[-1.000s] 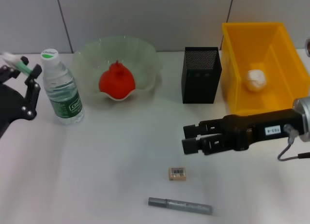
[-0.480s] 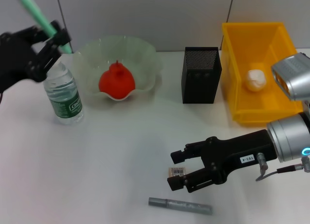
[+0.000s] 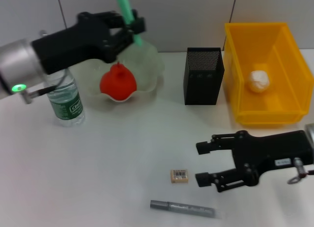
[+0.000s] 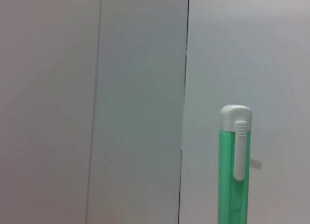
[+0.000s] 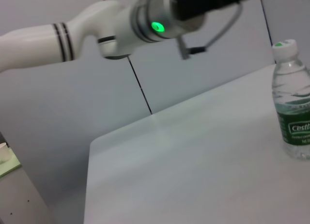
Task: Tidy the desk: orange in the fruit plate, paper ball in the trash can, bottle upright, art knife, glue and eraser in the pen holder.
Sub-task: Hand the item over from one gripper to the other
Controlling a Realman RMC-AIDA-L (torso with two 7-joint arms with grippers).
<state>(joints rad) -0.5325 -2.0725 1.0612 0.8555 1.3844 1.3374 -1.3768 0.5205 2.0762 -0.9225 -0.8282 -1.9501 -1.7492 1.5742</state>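
My left gripper [image 3: 126, 29] hangs above the back rim of the fruit plate [image 3: 147, 53], shut on a green glue stick [image 3: 125, 11] with a white clipped cap [image 4: 236, 132]. The orange [image 3: 117, 82] lies in the plate. The bottle [image 3: 64, 97] stands upright at the left and also shows as the bottle [image 5: 293, 105] in the right wrist view. The paper ball [image 3: 259, 81] lies in the yellow trash can [image 3: 287, 50]. My right gripper [image 3: 202, 163] is open just right of the eraser [image 3: 179, 175]. The grey art knife [image 3: 181, 208] lies near the front edge. The black pen holder [image 3: 204, 76] stands mid-back.
The left arm [image 3: 59, 45] spans from the left edge over the bottle. A wall rises right behind the table. The right arm [image 3: 274, 156] lies in front of the trash can.
The left arm swung right with the glue, from above the bottle to above the fruit plate. The right gripper came down a little to the right of the eraser, which stayed on the table.
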